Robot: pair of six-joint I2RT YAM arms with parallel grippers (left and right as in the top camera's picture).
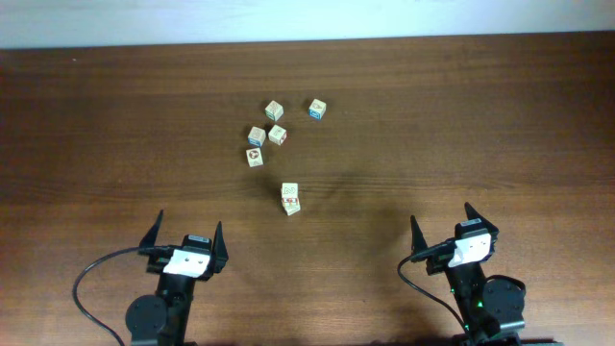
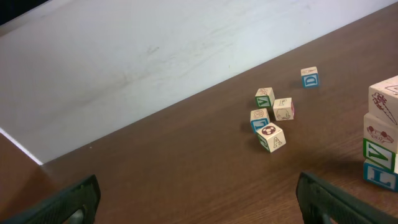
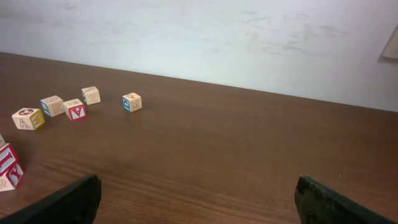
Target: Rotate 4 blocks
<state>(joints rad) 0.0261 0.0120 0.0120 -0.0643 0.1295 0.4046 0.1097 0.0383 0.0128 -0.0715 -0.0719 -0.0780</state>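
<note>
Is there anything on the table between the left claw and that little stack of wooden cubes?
No. In the overhead view only bare brown wooden table separates the open left gripper from the stacked pale-wood picture cubes.
</note>
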